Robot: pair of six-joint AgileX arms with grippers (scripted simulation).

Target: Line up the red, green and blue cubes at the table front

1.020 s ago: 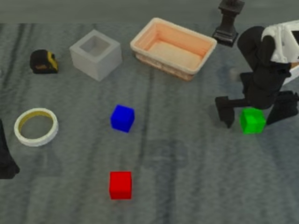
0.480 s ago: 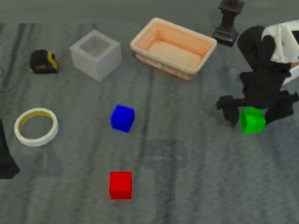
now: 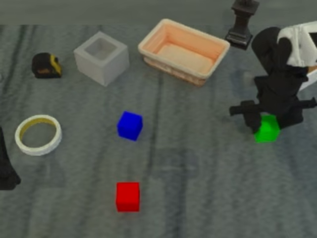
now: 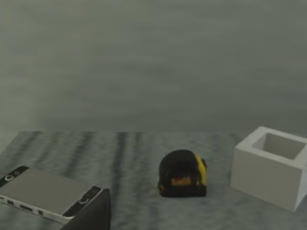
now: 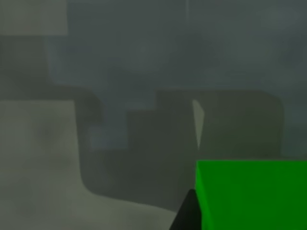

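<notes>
1. Black, parked left gripper sits at the table's left edge; its fingers cannot be judged.
2. Red cube sits front-centre; blue cube mid-table, behind it.
3. Green cube lies at right, inside the right gripper, jaws narrowed around it.
4. Step in hand, as judged: grasping green. Next move calls for a lift and carry toward red.
5. Ring, tape measure, box, basket and candlestick stand clear; blue lies near the path.
</notes>
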